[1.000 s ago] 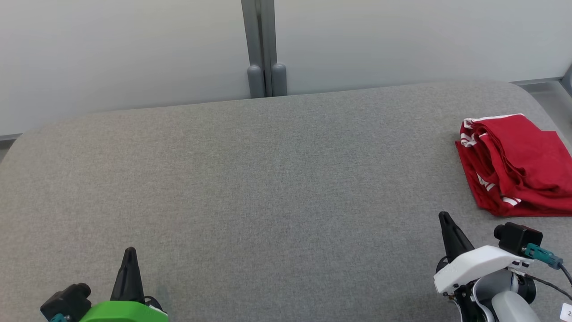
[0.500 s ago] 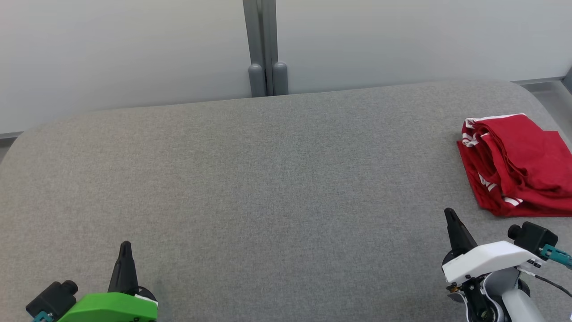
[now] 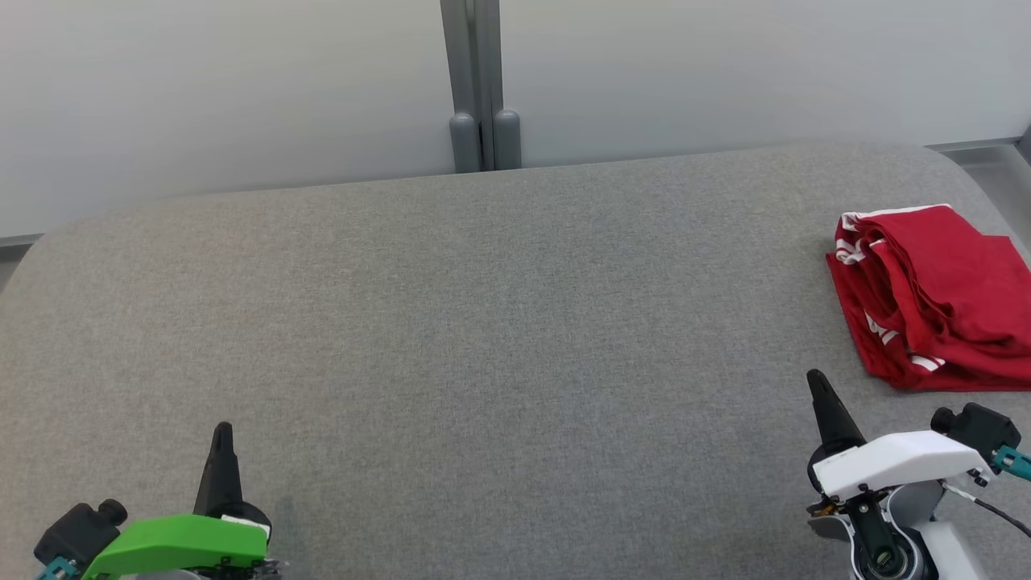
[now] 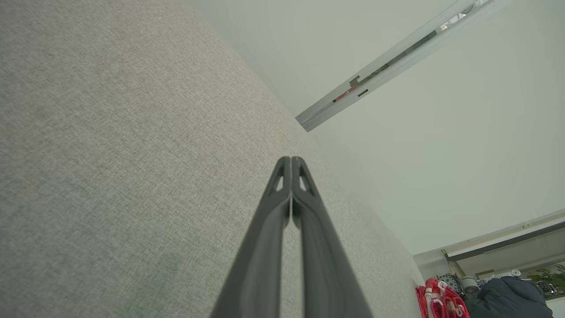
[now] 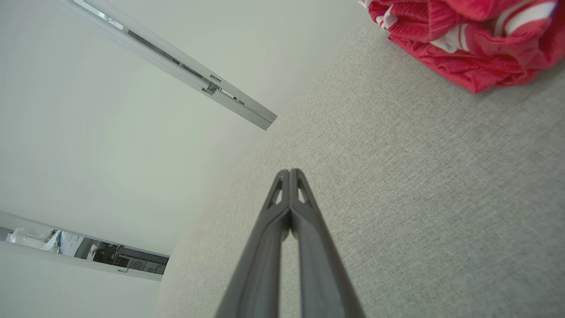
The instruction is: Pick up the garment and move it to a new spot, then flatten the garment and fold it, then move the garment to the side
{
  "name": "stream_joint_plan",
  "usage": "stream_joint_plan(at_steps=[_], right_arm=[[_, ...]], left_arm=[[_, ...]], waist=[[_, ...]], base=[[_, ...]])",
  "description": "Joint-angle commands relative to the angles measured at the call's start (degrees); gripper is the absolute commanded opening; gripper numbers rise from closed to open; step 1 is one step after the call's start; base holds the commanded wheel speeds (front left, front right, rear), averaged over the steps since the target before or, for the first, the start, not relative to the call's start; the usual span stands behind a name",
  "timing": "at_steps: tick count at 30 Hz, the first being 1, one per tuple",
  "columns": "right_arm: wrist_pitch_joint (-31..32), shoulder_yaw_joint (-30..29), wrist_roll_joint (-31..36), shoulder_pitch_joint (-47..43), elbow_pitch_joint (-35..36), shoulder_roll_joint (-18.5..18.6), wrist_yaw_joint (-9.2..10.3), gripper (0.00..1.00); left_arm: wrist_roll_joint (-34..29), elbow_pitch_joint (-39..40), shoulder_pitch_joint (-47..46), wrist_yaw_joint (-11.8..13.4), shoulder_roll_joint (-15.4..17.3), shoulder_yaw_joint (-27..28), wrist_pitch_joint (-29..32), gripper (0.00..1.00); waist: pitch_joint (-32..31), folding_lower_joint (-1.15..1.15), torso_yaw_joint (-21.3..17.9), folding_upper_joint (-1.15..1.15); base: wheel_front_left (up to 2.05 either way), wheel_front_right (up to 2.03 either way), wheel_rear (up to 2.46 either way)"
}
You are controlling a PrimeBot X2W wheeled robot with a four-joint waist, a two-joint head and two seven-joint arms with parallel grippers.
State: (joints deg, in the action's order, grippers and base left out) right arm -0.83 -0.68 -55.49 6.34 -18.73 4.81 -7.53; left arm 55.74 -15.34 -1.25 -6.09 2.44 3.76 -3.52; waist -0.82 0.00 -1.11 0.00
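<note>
Over on the far right of the grey padded surface (image 3: pixel 483 338), that's where your red garment (image 3: pixel 934 298) sits: a folded bundle, white striping showing along the edge that faces the middle, its right side running out of the head view. Its long axis runs roughly near-to-far, leaning a little, so the stacked fold edges look toward the centre of the pad.

Now your hands. Right gripper (image 3: pixel 815 379) hangs low at the near right, both dark fingers pressed together to one tip, nothing between them. Left gripper (image 3: pixel 223 429) mirrors it at the near left, tips also pressed together and empty.

The relation that matters is this: the bundle lies ahead of your right gripper and off to its right, its near corner close to that fingertip but clear of it. Your left gripper is well apart, with the whole width of the pad between. So the right arm is your nearer one by far.

Folded and already out at the side, the job looks all but done to me; any last nudge belongs to the right.
</note>
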Motion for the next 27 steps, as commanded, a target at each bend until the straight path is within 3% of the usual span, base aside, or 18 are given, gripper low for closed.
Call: stream_joint_plan(at_steps=[1, 27], right_arm=[[0.36, -0.44, -1.75, 0.57, 0.99, 0.10, 0.02, 0.00], [3.39, -2.82, -16.66, 0.28, 2.67, -0.79, 0.02, 0.00]], left_arm=[[1.78, 0.70, -1.62, -0.38, 0.38, 0.37, 0.45, 0.00], [16.57, 1.05, -3.27, -0.88, 0.50, 1.41, 4.57, 0.00]], waist=[[0.02, 0.00, 0.02, 0.00], [0.36, 0.00, 0.40, 0.00]], base=[[0.00, 0.00, 0.00], [0.00, 0.00, 0.00]])
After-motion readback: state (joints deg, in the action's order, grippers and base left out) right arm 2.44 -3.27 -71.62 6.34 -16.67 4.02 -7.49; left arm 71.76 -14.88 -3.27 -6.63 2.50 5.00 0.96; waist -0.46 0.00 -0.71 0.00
